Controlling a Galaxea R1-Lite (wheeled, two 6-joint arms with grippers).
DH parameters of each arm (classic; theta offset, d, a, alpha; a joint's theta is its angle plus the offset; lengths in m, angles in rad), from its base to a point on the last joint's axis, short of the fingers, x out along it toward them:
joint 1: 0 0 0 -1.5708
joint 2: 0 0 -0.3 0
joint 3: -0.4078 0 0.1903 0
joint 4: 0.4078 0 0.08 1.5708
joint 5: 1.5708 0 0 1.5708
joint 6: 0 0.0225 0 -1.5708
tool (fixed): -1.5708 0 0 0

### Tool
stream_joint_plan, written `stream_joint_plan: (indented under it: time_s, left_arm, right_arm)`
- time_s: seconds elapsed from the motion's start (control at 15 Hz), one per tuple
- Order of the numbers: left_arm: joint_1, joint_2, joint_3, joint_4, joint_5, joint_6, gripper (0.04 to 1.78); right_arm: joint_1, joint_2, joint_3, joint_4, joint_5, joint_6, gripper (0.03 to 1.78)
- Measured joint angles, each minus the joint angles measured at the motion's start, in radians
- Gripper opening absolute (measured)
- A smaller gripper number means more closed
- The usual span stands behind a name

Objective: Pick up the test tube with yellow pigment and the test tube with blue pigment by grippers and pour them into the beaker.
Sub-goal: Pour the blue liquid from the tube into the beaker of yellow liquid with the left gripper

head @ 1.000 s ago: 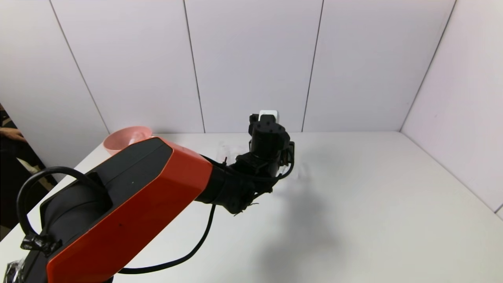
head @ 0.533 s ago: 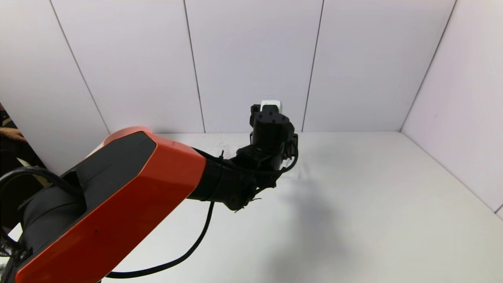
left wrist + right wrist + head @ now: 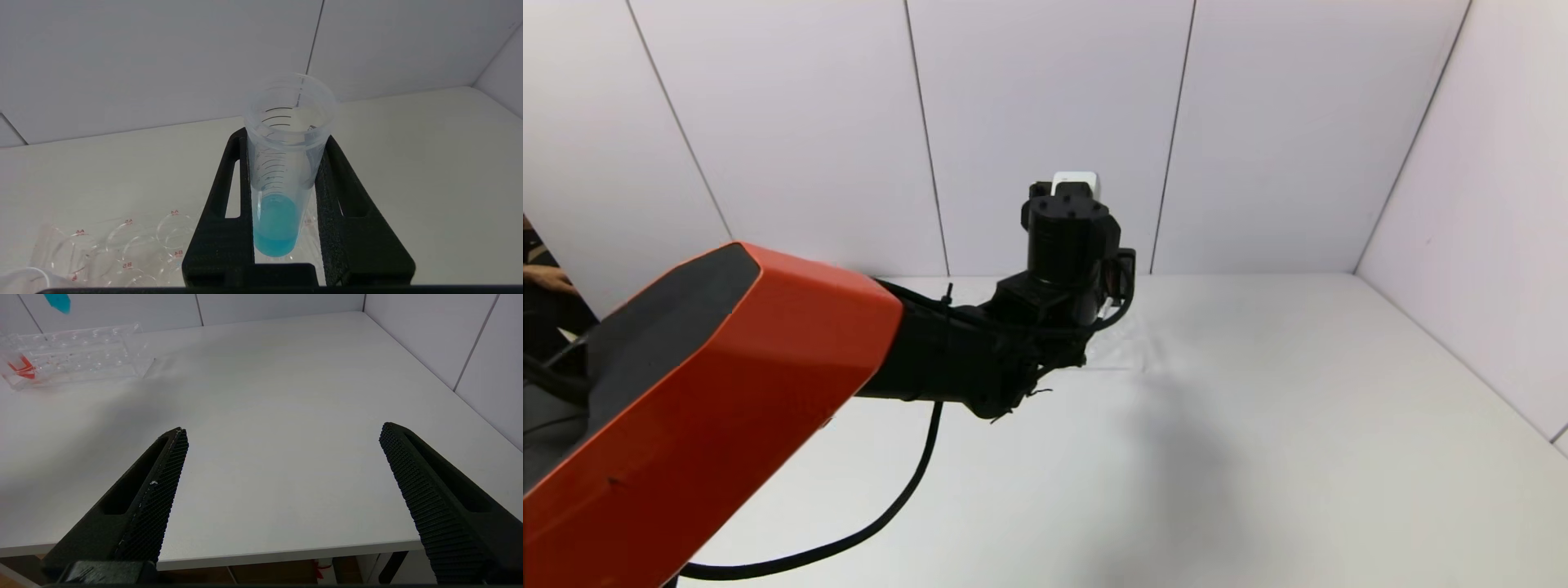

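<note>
My left gripper (image 3: 286, 139) is shut on the test tube with blue pigment (image 3: 282, 179), a clear graduated tube with blue liquid at its round tip. It holds the tube upright, raised above the clear tube rack (image 3: 122, 253). In the head view the left gripper (image 3: 1068, 245) shows only from behind, above the back middle of the table, and its fingers and the tube are hidden. The tube's blue tip (image 3: 57, 302) shows above the rack in the right wrist view. My right gripper (image 3: 282, 428) is open and empty over the table's front edge. The yellow-pigment tube and the beaker are out of view.
The clear rack (image 3: 81, 355) holds a tube with red-orange liquid (image 3: 22, 369) at one end. My left arm's orange shell (image 3: 727, 392) covers the left of the head view. White walls (image 3: 1045, 122) close the table at the back and right.
My left arm has risen, lifting the gripper higher above the table. The orange shell now hides the pink bowl seen a second ago.
</note>
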Motion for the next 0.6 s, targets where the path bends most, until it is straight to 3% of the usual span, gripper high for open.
stream_joint_plan:
  time_s: [0.6]
  left_arm:
    - [0.205,-0.259,0.087,0.123,-0.048,0.048,0.45]
  right_arm:
    - [0.0,0.0,0.0,0.0,0.0,0.001,1.71]
